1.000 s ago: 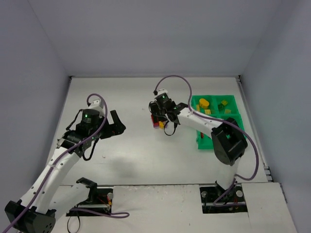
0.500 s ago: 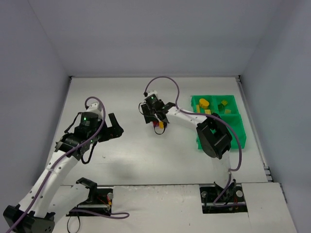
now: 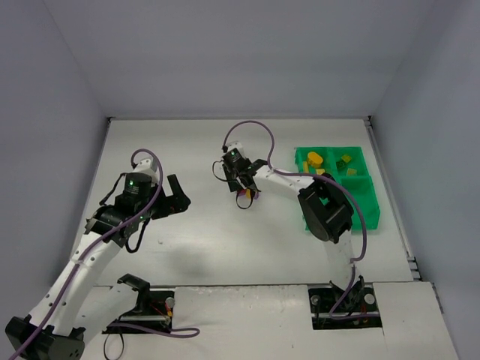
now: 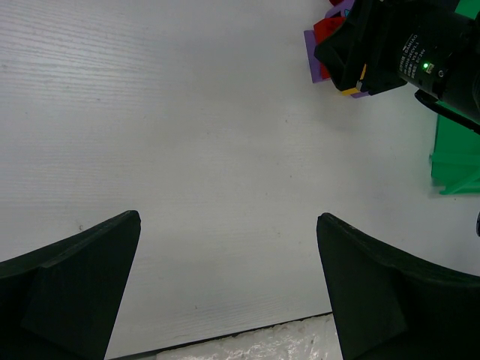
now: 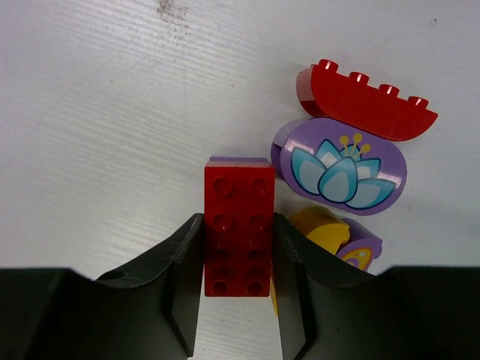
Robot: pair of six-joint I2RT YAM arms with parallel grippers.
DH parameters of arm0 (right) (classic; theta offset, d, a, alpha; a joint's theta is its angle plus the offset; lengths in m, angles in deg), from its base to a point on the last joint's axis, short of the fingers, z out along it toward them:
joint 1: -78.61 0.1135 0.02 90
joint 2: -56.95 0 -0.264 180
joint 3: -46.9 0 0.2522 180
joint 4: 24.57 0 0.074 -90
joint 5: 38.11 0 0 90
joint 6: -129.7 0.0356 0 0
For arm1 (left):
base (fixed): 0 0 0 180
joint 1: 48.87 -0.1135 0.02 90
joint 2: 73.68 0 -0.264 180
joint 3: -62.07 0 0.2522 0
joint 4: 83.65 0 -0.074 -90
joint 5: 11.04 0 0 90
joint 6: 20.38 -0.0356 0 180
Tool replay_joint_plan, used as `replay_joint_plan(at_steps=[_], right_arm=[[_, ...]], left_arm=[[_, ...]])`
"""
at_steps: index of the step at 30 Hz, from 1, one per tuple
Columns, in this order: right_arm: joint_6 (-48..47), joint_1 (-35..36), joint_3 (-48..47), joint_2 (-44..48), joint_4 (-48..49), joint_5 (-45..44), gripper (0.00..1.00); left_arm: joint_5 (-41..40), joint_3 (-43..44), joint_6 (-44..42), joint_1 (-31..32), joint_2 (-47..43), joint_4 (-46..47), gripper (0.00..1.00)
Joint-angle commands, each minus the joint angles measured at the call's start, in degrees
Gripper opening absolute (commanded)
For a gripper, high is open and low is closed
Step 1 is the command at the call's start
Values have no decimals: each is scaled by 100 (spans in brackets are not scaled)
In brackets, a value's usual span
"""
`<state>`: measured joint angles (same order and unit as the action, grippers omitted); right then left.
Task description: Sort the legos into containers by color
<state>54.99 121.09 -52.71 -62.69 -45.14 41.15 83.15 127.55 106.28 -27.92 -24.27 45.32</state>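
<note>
- red brick (image 5: 240, 195): two-by-four studs, lying flat on the table (image 5: 97, 112), with a lilac edge showing at its far end, probably a purple piece under it or butted against it; can't tell which.
- right gripper (image 5: 238, 232): fingers (image 5: 184, 274) pressed against both long sides of the red brick, pinching it. Taking the narrow width makes sense, though the long way would also fit between the jaws.
- Just right of it is the rest of the loose pile: purple oval piece (image 5: 341, 166) with a flower print, curved red brick (image 5: 365, 101) touching its far edge, yellow piece (image 5: 322, 229) tucked by the right finger.
- The neighbours are close, so a lift could drag the yellow piece along. That is a guess.
- green tray (image 3: 330, 149): well to the right of the pile in the top view, partly under the right arm. Yellow bits lie in the far-left compartment, with small mixed bits in the far-right one too tiny to sort out.
- Step, as I read it: red brick grasped, carry to the tray not begun.
- left gripper (image 4: 229, 285): fingers spread wide, nothing between them, hanging over bare table to the left of the pile, likely parked out of the way.
</note>
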Motion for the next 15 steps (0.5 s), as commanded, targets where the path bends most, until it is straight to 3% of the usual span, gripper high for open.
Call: replay_joint_plan(at_steps=[1, 3, 4, 5, 10, 15], right_arm=[[-17, 50, -301, 72, 13, -297, 30], [-26, 59, -319, 133, 13, -297, 18], [-35, 59, -328, 229, 13, -245, 6], [-52, 59, -319, 291, 22, -183, 0], [-219, 59, 83, 1002, 556, 502, 0], [-299, -117, 822, 2162, 1452, 1854, 0]], left_arm=[[-50, 127, -10, 23, 43, 133, 96], [-23, 145, -28, 14, 43, 150, 96], [-14, 154, -37, 23, 43, 177, 96], [3, 154, -45, 23, 25, 194, 96], [266, 57, -212, 14, -98, 475, 96], [845, -101, -423, 14, -282, 1107, 96]])
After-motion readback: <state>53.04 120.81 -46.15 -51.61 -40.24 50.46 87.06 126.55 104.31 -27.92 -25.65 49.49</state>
